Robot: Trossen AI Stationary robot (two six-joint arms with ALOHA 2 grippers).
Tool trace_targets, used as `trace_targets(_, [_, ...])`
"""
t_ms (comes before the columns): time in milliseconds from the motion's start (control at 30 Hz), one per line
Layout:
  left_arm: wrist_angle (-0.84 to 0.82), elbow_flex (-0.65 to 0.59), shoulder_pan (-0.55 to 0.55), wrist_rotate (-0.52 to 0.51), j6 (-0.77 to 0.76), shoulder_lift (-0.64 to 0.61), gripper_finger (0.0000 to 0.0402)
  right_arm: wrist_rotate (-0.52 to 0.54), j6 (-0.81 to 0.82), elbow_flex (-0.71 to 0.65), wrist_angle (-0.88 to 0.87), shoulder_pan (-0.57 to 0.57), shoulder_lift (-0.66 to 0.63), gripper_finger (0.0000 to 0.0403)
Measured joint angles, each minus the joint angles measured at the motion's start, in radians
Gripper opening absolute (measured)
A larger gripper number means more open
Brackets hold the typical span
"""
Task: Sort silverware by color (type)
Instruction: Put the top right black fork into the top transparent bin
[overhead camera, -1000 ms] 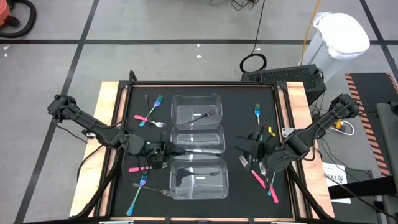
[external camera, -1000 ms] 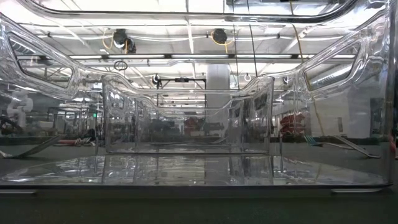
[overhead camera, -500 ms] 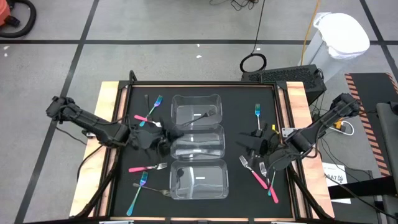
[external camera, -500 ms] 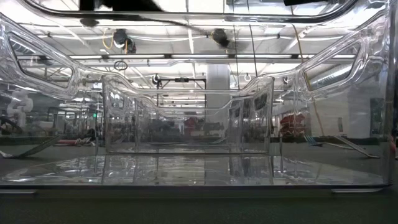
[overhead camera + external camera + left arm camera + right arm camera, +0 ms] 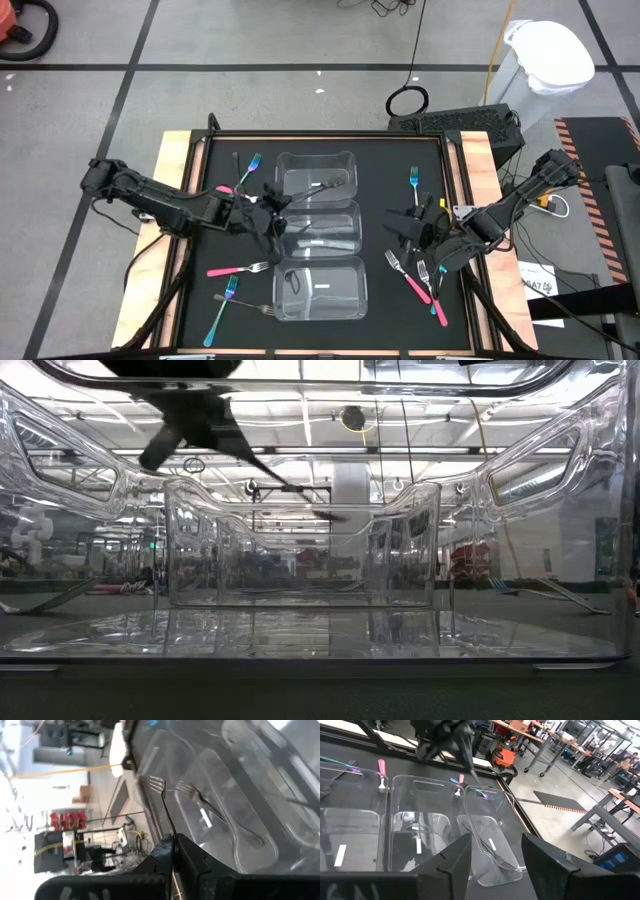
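The left claw [image 5: 272,222] is clamped shut on a dark grey fork [image 5: 162,802], holding it over the left edge of the middle clear container [image 5: 345,230]. The right claw [image 5: 410,228] hangs part-open and empty above the counter [image 5: 385,180], right of the containers, near the loose forks [image 5: 420,285].

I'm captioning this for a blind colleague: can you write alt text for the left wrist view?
The left gripper is shut on the handle of a dark metal fork, held tines outward above clear plastic containers on the black table. Another metal fork lies in the nearest container, with a blurred room beyond.
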Motion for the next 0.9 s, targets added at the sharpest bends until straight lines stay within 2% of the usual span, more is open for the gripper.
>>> trace_targets(67, [0.002,0.000,0.033,0.050,0.032,0.012,0.0011,0.000,0.000,0.000,0.000,0.000,0.000,0.0167])
trace_targets(200, [0.003,0.000,0.114,0.233,0.045,0.008,0.0006,0.000,0.000,0.000,0.000,0.000,0.000,0.0167])
trace_targets(267, [-0.003,0.000,0.154,0.280,0.044,-0.002,0.0005,-0.001,0.001,0.000,-0.001,0.000,0.000,0.0167])
trace_targets(433, [-0.003,0.000,0.222,0.307,0.078,-0.003,0.0004,-0.004,0.008,0.000,-0.001,0.000,0.000,0.0167])
trace_targets(567, [0.004,0.000,0.260,0.395,0.093,-0.003,0.0003,-0.004,0.011,0.000,-0.001,0.000,0.000,0.0167])
trace_targets(900, [0.000,0.000,0.257,0.426,0.076,0.005,0.0007,-0.005,0.037,0.000,-0.009,0.000,0.000,0.0167])
